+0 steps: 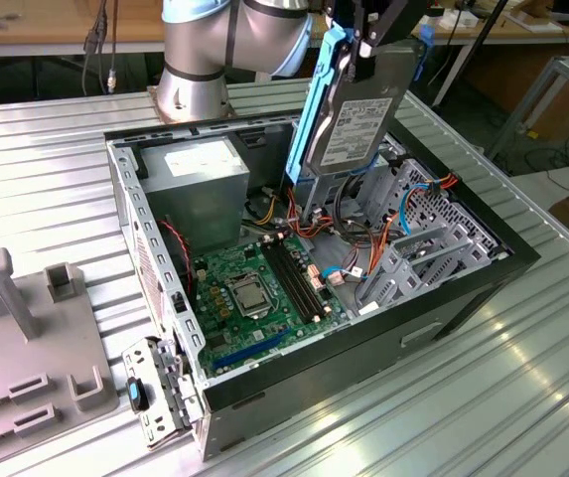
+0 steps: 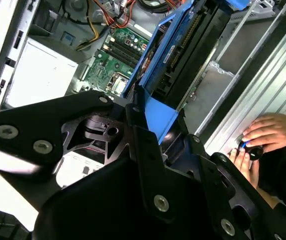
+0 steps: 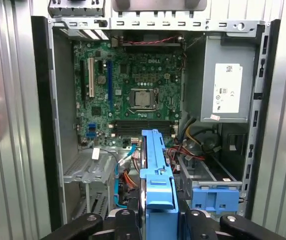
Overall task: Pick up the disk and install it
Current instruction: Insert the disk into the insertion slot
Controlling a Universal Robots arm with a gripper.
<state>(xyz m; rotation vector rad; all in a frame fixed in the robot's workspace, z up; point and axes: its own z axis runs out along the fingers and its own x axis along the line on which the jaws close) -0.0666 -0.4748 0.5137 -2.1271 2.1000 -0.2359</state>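
Note:
The disk [image 1: 355,109], a dark grey drive with bright blue rails, hangs edge-down and slightly tilted over the back of the open computer case [image 1: 463,298]. My gripper [image 1: 368,42] is shut on its upper end. The disk's lower edge sits just above the drive bay area, near the orange and red cables. In the second wrist view the black fingers [image 2: 147,145] clamp the blue rail of the disk [image 2: 177,55]. The first wrist view looks down along the disk's blue rail [image 3: 156,170] into the case, with the gripper [image 3: 155,220] at its near end.
The case holds a green motherboard [image 1: 249,288], a grey power supply [image 1: 200,184], a metal drive cage [image 1: 428,243] and a lighter blue bracket [image 3: 216,197]. A grey fixture plate [image 1: 26,348] lies at the exterior view's left. A person's hand [image 2: 265,135] rests on the table beside the case.

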